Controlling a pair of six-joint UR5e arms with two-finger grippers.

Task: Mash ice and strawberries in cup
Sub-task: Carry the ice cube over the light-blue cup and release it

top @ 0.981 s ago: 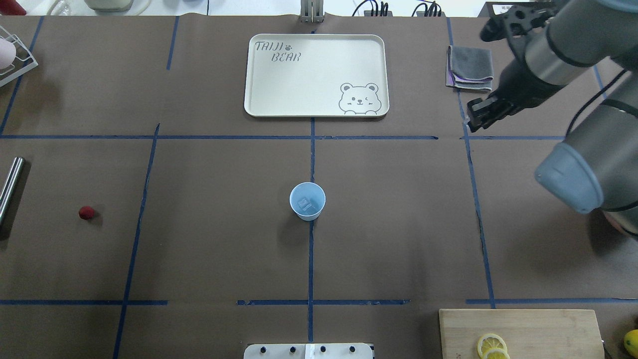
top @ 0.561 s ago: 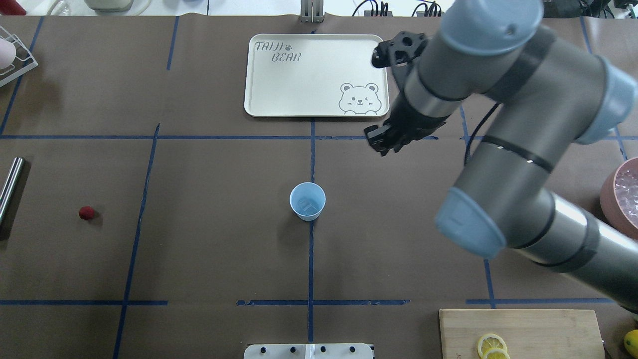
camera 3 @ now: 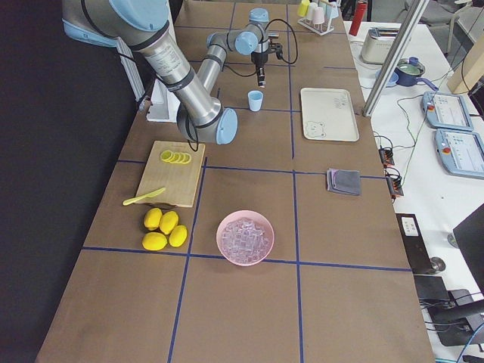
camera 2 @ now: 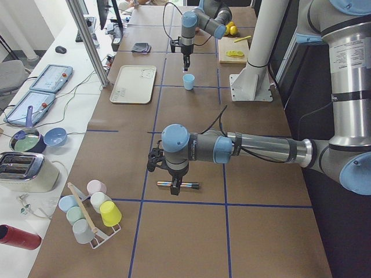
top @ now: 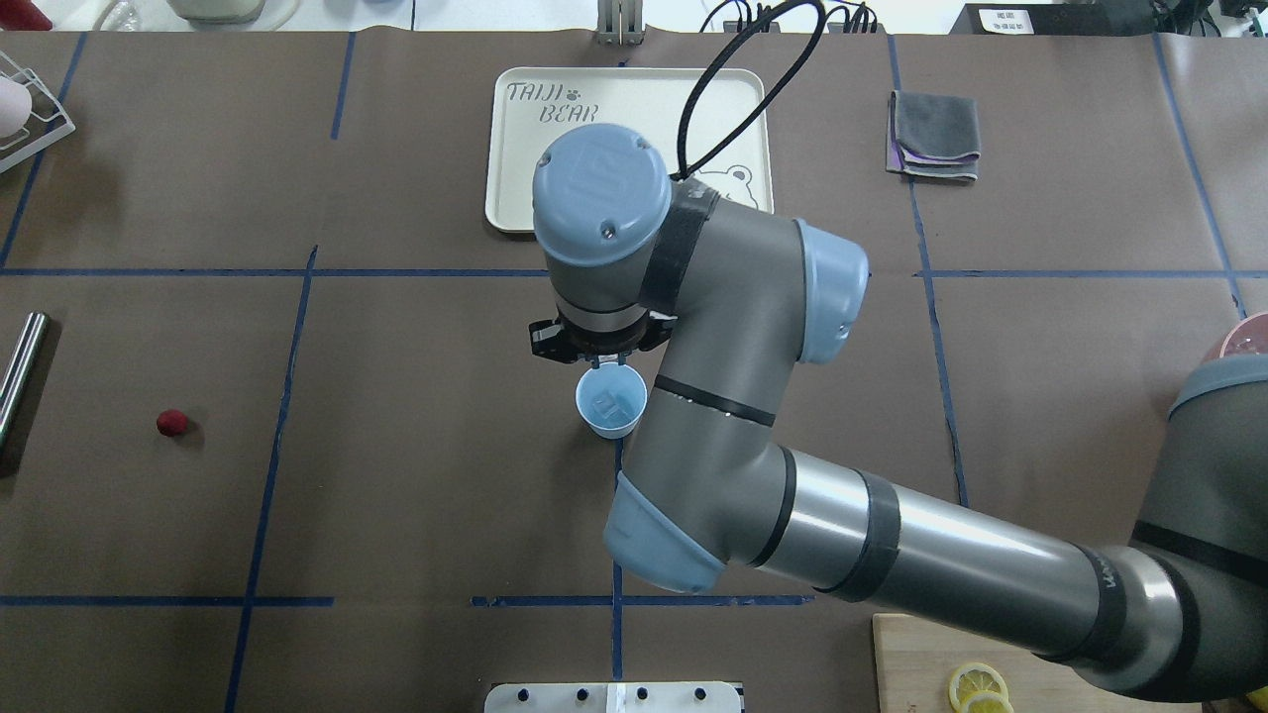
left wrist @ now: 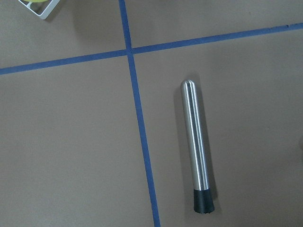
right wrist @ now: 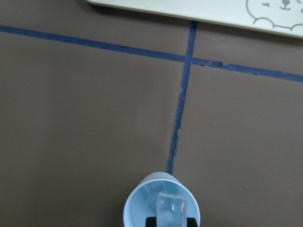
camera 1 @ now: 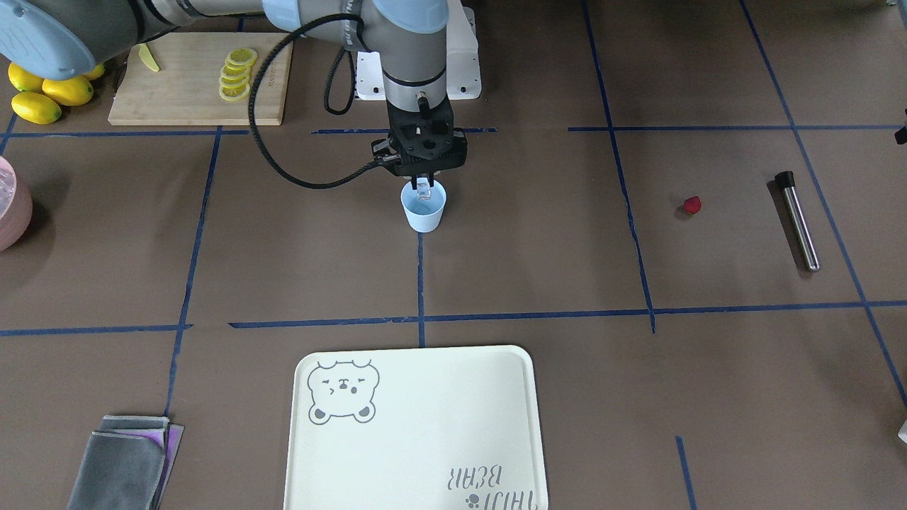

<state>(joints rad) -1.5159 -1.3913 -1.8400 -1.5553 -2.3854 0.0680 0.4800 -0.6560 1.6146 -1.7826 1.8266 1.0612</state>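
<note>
The light blue cup (top: 611,401) stands at the table's centre with faint ice (top: 607,404) in its bottom. My right gripper (camera 1: 423,187) hangs just over its mouth, shut on a clear ice cube (right wrist: 171,209) held above the cup (right wrist: 137,208). The dark-red strawberry (top: 172,423) lies alone on the table far to the left. My left gripper (camera 2: 174,186) shows only in the exterior left view, low over a steel muddler (left wrist: 196,146); it is open.
A cream bear tray (top: 594,178) sits beyond the cup, with a folded grey cloth (top: 933,134) to its right. A pink bowl of ice (camera 3: 245,237), whole lemons (camera 3: 165,228) and a cutting board (camera 1: 177,88) with lemon slices are on the right side. A cup rack (camera 2: 87,214) stands at the far left.
My right arm has swung from the far right edge leftward across the table, and its gripper now hangs over the cup. The cup and the strawberry have not moved.
</note>
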